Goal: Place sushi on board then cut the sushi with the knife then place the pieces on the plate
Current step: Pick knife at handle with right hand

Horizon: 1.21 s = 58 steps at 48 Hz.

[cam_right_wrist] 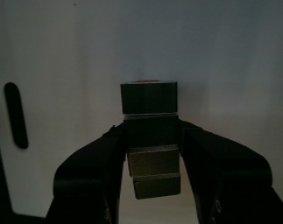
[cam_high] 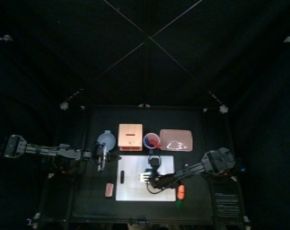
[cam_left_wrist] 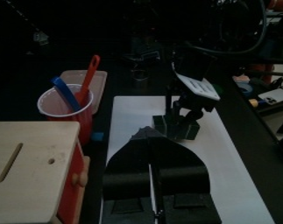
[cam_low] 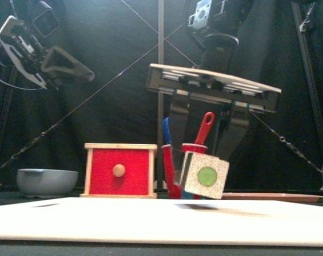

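Right fingers [cam_right_wrist: 95,171] pinching sushi roll [cam_right_wrist: 150,109] across its sides, holding it just above white board [cam_low: 150,225]. Roll looking light, stiff, yet segmented: blocks likely parting under skewed squeeze, so gripping flat sides near middle seems safest. Left fingers [cam_left_wrist: 131,166] sitting closed, empty, near wooden box [cam_left_wrist: 32,166].

Super dim in here, the black curtains [cam_high: 145,54] eat the light. White cutting board [cam_high: 135,190] is the one bright patch, and the sushi roll [cam_low: 204,177] drops a soft shadow on it.

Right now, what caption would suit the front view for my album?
Right gripper holds a sushi roll just above the white board.
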{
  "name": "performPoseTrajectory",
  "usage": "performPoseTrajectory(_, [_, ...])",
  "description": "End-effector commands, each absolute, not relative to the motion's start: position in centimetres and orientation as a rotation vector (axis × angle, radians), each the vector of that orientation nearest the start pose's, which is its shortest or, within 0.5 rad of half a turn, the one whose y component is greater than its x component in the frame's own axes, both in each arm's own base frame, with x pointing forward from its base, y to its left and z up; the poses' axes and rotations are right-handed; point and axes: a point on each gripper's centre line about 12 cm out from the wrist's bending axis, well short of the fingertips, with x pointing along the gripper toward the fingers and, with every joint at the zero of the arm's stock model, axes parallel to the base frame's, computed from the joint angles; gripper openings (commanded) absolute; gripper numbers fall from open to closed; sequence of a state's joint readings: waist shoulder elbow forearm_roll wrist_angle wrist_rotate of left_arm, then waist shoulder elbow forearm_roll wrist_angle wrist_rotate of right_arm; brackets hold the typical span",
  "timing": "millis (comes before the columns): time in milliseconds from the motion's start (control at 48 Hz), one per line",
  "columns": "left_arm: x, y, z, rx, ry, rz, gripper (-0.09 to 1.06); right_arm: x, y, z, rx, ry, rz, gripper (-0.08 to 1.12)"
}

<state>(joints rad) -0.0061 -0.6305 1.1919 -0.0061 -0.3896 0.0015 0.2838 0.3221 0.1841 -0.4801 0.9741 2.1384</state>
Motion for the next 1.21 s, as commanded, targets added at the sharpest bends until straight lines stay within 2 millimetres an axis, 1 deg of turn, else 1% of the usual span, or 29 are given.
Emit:
performPoseTrajectory(21, [24.4,-0.2,23.0,0.001,0.155,-0.007,-0.01,43.7,7.5,15.5,1.13,0.738,-1.16,0.59])
performPoseTrajectory(146, [24.3,-0.2,22.9,0.001,0.16,-0.007,-0.01,44.1,7.2,15.2,1.125,0.734,-1.163,0.67])
performPoseTrajectory(271, [24.3,-0.2,22.7,0.001,0.173,-0.007,-0.01,44.0,7.1,14.8,1.122,0.743,-1.173,0.81])
performPoseTrajectory(354, [24.2,-0.2,22.5,0.001,0.183,-0.007,-0.01,44.2,7.0,14.9,1.127,0.741,-1.171,0.87])
performPoseTrajectory(458, [24.1,-0.2,22.3,0.0,0.192,-0.006,-0.01,44.2,7.0,15.0,1.122,0.741,-1.167,0.9])
performPoseTrajectory(562, [24.1,-0.2,22.3,0.0,0.193,-0.006,-0.01,44.3,6.8,15.7,1.122,0.73,-1.154,0.9])
performPoseTrajectory(667, [24.1,-0.2,22.3,0.0,0.193,-0.006,-0.01,43.9,6.9,17.0,1.126,0.717,-1.142,0.9])
performPoseTrajectory(812, [24.1,-0.2,22.2,0.0,0.195,-0.006,-0.01,42.8,6.5,18.9,1.118,0.694,-1.135,0.9])
performPoseTrajectory(896, [24.1,-0.2,22.2,-0.003,0.195,-0.005,-0.01,42.0,6.1,20.6,1.114,0.662,-1.107,0.89])
performPoseTrajectory(979, [24.1,-0.2,22.2,-0.003,0.195,-0.005,-0.01,41.4,6.3,22.8,1.093,0.626,-1.047,0.89])
performPoseTrajectory(1083, [24.1,-0.2,22.2,-0.002,0.195,-0.005,-0.01,40.5,6.1,26.0,1.005,0.612,-0.948,0.89])
performPoseTrajectory(1208, [24.1,-0.1,22.2,-0.002,0.195,-0.002,-0.01,39.4,5.6,28.8,0.901,0.645,-0.86,0.89])
